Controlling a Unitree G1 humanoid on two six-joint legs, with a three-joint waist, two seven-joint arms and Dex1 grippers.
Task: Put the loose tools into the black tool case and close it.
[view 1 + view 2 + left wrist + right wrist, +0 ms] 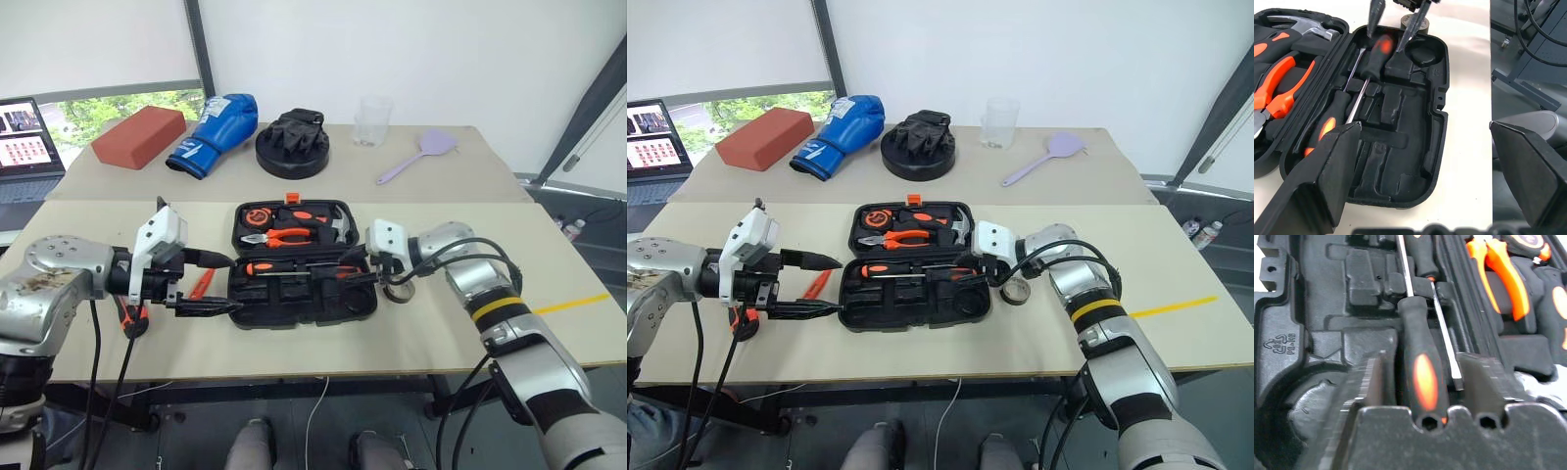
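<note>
Black moulded plastic tool case (304, 294): open flat at table centre, lid half at 12 o'clock, tray half at 6 o'clock, orange latch on the far lid edge.
Lid half: orange-handled pliers (284, 236), steel-headed hammer (338, 227) and a round tape measure, seated in recesses.
Tray half: two orange-and-black-handled screwdrivers (294, 266) lying side by side along the hinge edge, heads opposed; other recesses bare.
Right gripper (1420, 382): over the tray's 3 o'clock end, black fingers spread either side of one screwdriver's handle (1420, 367), pads apart from it on both sides; handle resting in its recess, released.
Left gripper (211, 284): at the case's 9 o'clock edge, pointing toward it, fingers (1337, 166) wide apart, nothing between them.
Small dark tape roll (1016, 291): on the table at 3 o'clock of the case, just beside its corner, under the right wrist.
Slim orange tool (815, 285): on the table at 9 o'clock of the case, between the left gripper's fingers in the head views; kind not readable.
Back table, 12 o'clock: red brick-shaped block (139, 135), blue boxing glove (214, 133), round black disc with gloves (292, 145), clear plastic cup (373, 120), lilac spatula (419, 155).
Far 10 o'clock: open laptop (27, 147).
</note>
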